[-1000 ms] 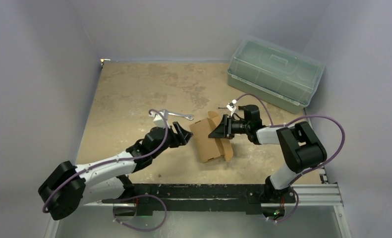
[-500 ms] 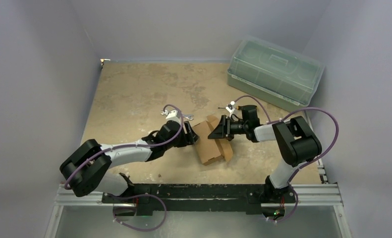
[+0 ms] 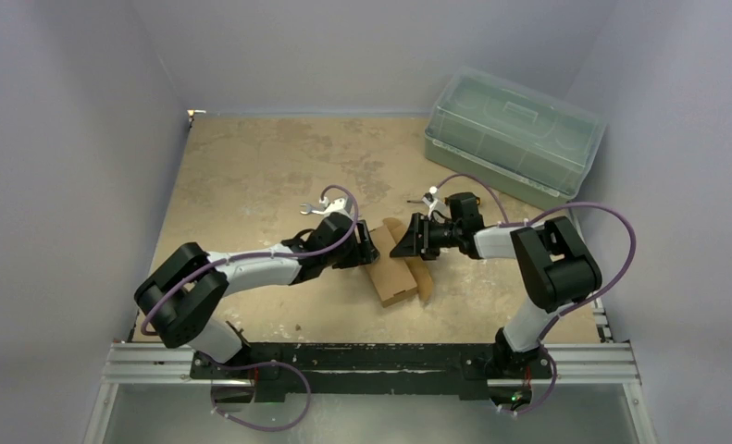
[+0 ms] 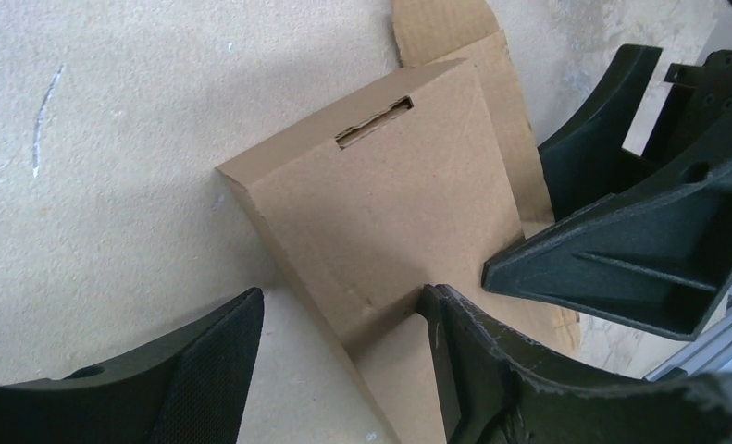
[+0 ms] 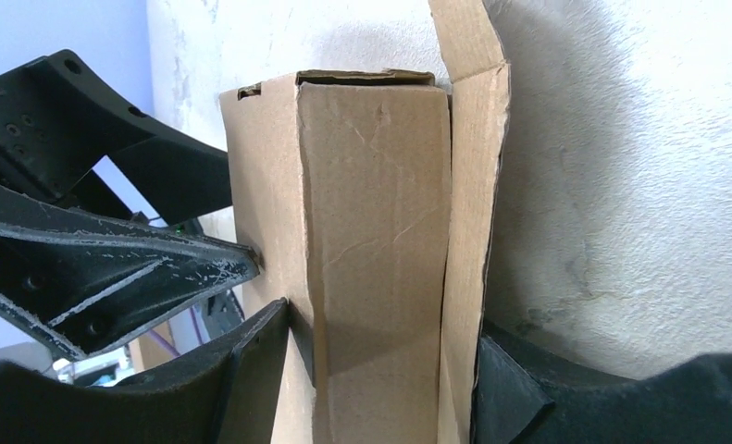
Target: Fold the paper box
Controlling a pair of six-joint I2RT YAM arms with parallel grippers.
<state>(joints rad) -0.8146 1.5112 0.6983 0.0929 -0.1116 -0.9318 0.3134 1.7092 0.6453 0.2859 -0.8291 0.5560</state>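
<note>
Found the paper box [image 3: 399, 276] lying around the middle of the table [image 3: 251, 166], partly folded, with a loose flap along its right side. Saw the left gripper [image 3: 371, 252] at its left edge, jaws apart: one finger [image 4: 204, 370] off the cardboard over bare table, the other [image 4: 491, 370] over the top panel, nothing clamped. Saw the right gripper [image 3: 403, 244] opposite, fingers straddling the box; could not tell whether pressing or loose. Noted a slot [image 4: 373, 123] cut in the panel. Farther back on the right, noted a green-tinted lidded bin [image 3: 514, 134].
</note>
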